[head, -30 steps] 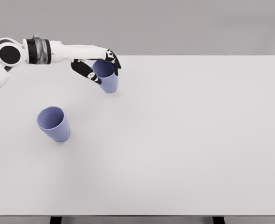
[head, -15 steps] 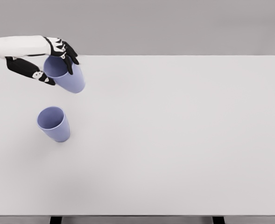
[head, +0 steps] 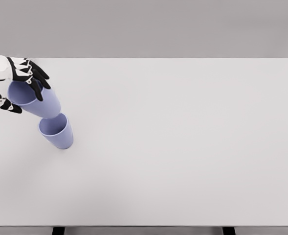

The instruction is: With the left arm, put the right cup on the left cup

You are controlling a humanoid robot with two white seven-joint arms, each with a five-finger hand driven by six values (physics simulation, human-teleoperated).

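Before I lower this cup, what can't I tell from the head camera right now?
- Left robot hand: its arm and palm are cut off by the head view's left edge.
- Held cup: its base overlaps the standing cup's rim; whether they touch is unclear from one view.
- Right robot hand: out of view.

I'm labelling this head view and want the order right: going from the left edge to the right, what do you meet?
left hand → held cup → standing cup → bare white table out to the right edge. The held cup overlaps the standing cup's rim, but sits further left.
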